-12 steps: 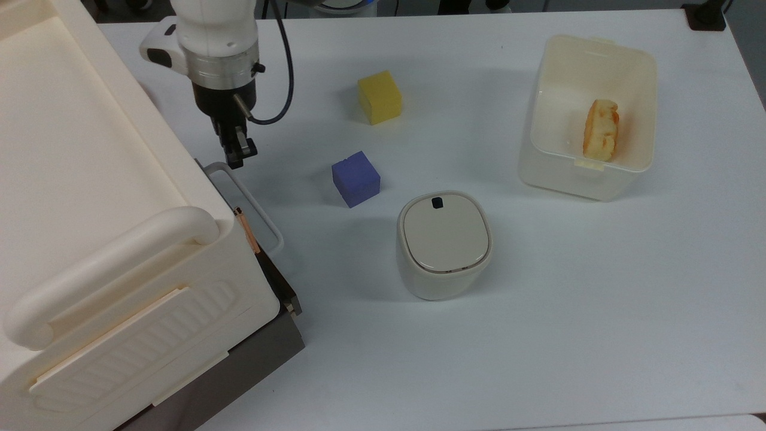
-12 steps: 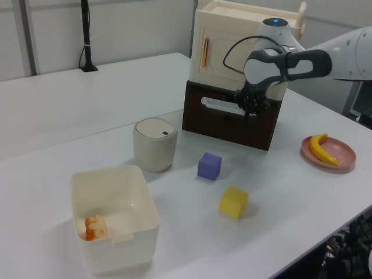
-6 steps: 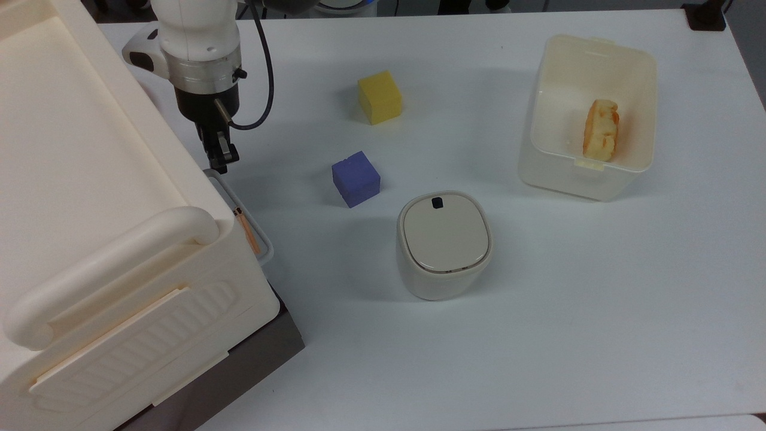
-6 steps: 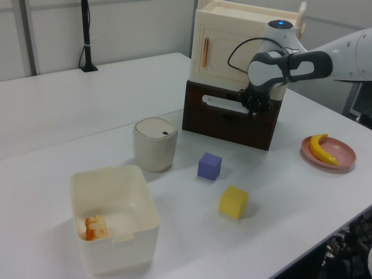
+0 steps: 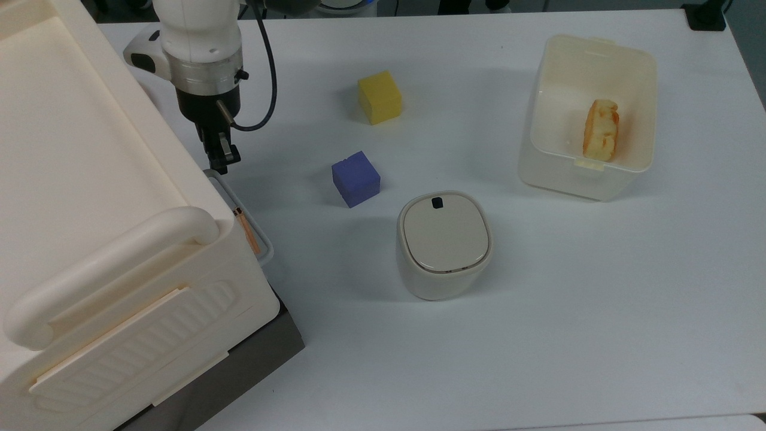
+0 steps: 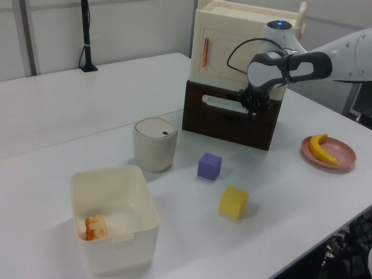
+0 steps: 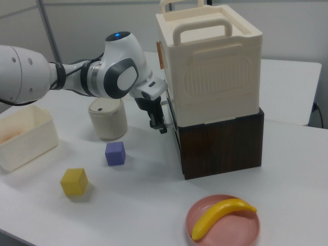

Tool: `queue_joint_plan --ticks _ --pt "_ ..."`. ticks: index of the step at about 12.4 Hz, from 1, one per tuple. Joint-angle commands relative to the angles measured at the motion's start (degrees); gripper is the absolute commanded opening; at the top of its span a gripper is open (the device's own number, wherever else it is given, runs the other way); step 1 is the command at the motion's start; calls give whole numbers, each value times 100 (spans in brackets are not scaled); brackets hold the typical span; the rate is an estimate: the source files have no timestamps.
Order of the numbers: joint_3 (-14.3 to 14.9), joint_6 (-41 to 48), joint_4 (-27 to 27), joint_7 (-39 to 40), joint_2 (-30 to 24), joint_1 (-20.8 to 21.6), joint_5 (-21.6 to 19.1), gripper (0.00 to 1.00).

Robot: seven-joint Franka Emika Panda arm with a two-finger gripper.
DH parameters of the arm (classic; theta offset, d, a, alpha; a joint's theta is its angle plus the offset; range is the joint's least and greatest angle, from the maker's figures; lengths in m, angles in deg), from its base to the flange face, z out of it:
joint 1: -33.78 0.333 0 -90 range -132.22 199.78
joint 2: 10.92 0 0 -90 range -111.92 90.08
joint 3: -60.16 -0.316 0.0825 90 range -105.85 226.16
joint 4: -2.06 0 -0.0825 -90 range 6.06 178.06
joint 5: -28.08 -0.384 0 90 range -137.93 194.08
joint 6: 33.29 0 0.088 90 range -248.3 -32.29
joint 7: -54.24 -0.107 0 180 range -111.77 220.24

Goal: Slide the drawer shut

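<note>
Drawer looks flush; pincer sits beside its white handle, fingers apparently together, clamped on nothing. Risk: further pushing could shove the cabinet across the counter, or a fingertip could snag the loop.

End effector at drawer (seemingly touching)

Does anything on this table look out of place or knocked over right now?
Nothing stands out. The drawer sits flush in the cabinet, with the gripper at its white handle. The blocks, lidded pot and bin stand upright, nothing spilled.
</note>
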Motion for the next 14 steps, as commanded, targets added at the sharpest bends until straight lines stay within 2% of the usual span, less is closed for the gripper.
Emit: queue_joint_plan --ticks 1,4,7,8,9,11,12,13,14 --pt "-33 -35 -36 42 37 310 223 0" --pt "-85 289 -18 182 11 521 540 0" --pt "-94 579 -44 428 -42 758 575 0" --pt "-138 781 -62 655 -164 915 584 7" --pt "-147 870 -62 814 -252 1039 576 18" --pt "-182 1220 -70 1087 -480 1328 532 58" --pt "-191 1318 -70 1245 -534 1400 514 64" --pt "-313 1519 -166 1455 -551 1479 505 76" --pt "-419 1921 -332 1588 -543 1540 505 100"
